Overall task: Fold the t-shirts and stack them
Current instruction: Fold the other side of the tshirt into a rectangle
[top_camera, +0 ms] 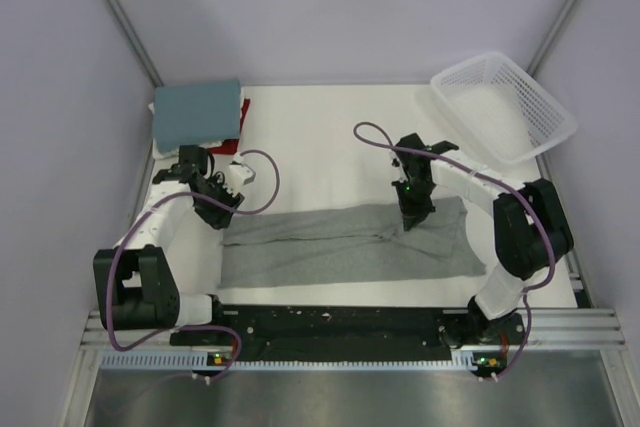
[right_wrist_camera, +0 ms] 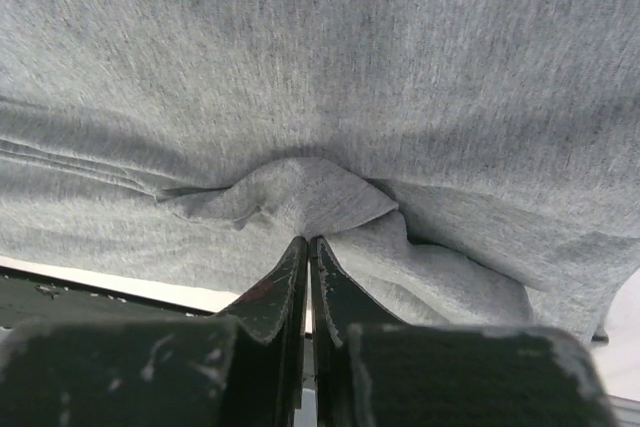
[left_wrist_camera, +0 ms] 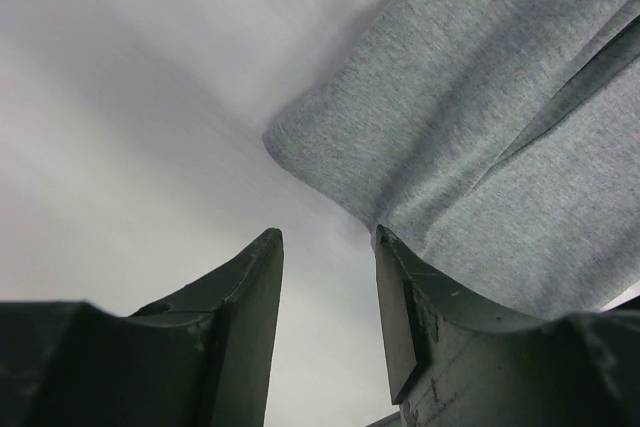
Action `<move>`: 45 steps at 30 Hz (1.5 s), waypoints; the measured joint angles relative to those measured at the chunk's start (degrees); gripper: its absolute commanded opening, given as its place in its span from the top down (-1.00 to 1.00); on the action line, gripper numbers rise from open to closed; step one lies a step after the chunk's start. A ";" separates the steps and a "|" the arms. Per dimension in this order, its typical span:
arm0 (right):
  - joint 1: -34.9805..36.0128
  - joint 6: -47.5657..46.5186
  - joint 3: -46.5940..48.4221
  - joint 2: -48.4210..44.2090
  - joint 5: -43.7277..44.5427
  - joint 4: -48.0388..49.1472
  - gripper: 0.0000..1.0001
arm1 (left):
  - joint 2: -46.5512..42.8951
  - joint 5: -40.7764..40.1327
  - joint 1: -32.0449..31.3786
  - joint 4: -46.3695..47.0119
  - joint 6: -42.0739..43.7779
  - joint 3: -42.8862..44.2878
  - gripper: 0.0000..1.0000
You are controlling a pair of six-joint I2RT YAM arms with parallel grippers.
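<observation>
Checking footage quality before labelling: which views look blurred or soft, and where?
Left wrist: the table looks streaked, the grey t-shirt crisp. Right wrist: weave sharp, the right hand dark and soft. Top external: evenly lit, soft shadows.

No legible text, labels or signs.

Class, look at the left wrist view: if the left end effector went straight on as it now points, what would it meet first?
Probably the grey t-shirt, whose corner lies just ahead of the left end effector; depth is unclear, so the table might come first.
</observation>
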 measured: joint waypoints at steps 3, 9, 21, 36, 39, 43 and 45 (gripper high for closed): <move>0.02 0.11 -0.15 0.26 -0.24 0.00 1.00 | 0.00 -0.02 0.00 0.02 0.00 0.00 0.07; 0.02 0.68 -1.07 -1.49 -3.87 0.07 1.00 | 0.00 -0.26 0.00 0.15 0.15 0.00 0.07; 6.51 6.27 -11.02 -11.15 -15.50 -1.42 1.00 | 1.95 -0.31 -0.02 0.74 0.15 0.00 0.07; 14.03 7.78 -12.74 -8.37 -23.74 2.08 0.29 | 2.95 -0.76 -0.02 1.05 0.15 0.00 0.07; 17.09 5.95 -11.19 -8.09 -24.72 0.44 0.22 | 3.06 -0.90 -0.04 1.03 0.15 0.00 0.07; 14.64 5.53 -6.86 -8.98 -20.76 -0.42 0.19 | 3.56 -1.36 -0.04 1.11 -0.63 0.13 0.03; 9.75 6.05 -6.32 -10.51 -17.00 -0.13 0.10 | 4.28 -1.84 -0.04 1.44 -1.92 0.46 -0.01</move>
